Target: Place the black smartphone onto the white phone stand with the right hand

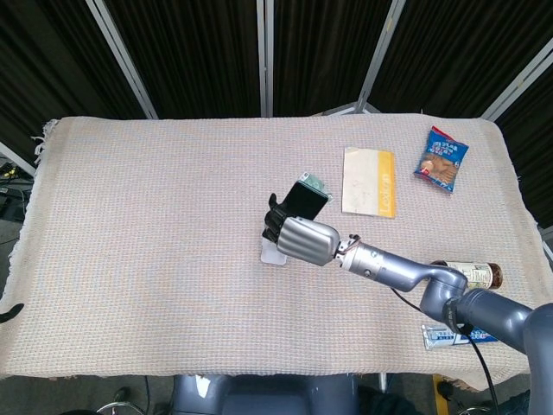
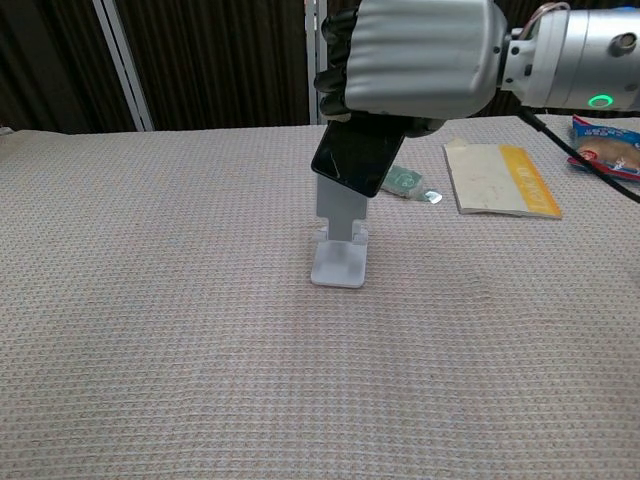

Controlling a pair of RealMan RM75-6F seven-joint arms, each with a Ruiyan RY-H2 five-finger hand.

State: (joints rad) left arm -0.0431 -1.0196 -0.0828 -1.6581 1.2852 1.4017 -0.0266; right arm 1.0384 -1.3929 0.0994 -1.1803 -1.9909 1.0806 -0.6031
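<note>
right hand (image 2: 420, 55): fingers wrapped round the black smartphone (image 2: 357, 157), carrying it off the worktop
phone position: directly above the white phone stand (image 2: 340, 235), just over its backplate
long axis: tilted, lower end pointing down-left
next, i reckon: lower onto the ledge

phone (image 2: 354, 160): black, tilted, hanging in the air in the right hand's (image 2: 415, 60) grip, just above the stand
stand (image 2: 340, 240): white, sitting upright mid-table on the woven cloth, back plate partly hidden behind the phone
</note>
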